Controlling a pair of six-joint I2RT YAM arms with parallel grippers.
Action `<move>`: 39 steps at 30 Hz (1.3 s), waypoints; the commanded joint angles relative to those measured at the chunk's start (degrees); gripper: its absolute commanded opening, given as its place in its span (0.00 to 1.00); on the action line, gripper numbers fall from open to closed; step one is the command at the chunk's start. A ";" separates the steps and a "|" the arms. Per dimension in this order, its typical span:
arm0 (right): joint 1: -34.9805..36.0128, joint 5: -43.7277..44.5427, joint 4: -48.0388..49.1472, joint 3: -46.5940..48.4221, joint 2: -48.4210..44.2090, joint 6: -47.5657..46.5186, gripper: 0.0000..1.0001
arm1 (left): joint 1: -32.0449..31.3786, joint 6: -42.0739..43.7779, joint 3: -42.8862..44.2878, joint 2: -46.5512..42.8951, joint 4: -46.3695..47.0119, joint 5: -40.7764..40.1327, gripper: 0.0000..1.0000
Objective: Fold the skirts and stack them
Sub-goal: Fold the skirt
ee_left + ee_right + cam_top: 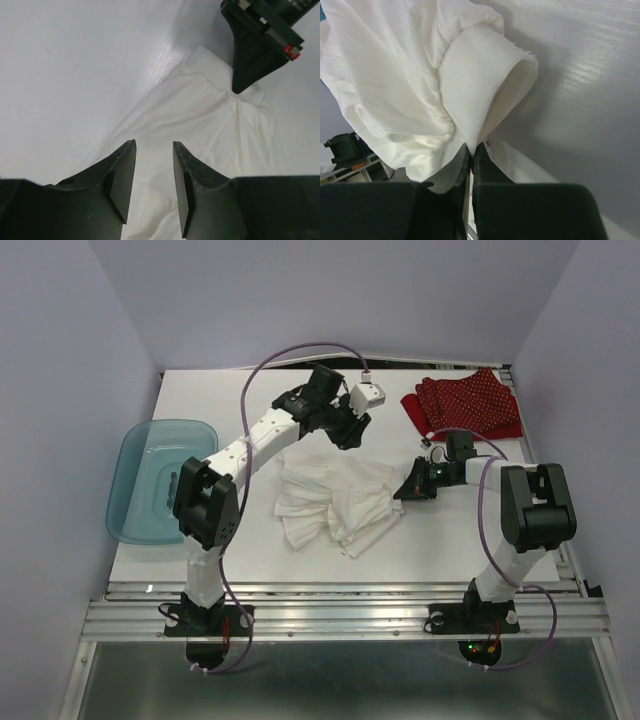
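Note:
The white skirt [335, 502] lies wrinkled and partly folded at the table's middle. My right gripper [403, 492] is at its right edge, shut on the waistband [480, 95], which loops up from the jaws in the right wrist view. My left gripper [352, 438] hovers part open and empty well above the skirt's far edge; in the left wrist view the white cloth [210, 120] shows between its fingers [122, 170], with the right gripper [245, 87] pinching the far end. The red polka-dot skirt [465, 405] lies bunched at the back right.
A translucent teal tub [160, 480] stands at the table's left edge. The table's near edge has a metal rail [340, 615] with both arm bases. Purple cables loop over both arms.

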 commanded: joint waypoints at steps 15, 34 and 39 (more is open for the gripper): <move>0.02 1.72 -0.40 -0.20 -1.50 -0.80 0.01 | -7.84 1.08 -20.51 -3.29 0.19 -1.66 0.18; 0.02 4.79 -3.03 0.23 -2.81 -3.26 0.01 | -16.64 -2.54 -33.44 -5.51 2.30 -8.96 0.28; -1.03 7.07 -5.49 1.47 -2.64 -4.23 0.01 | -14.54 0.79 -34.76 -4.44 2.39 -13.35 0.26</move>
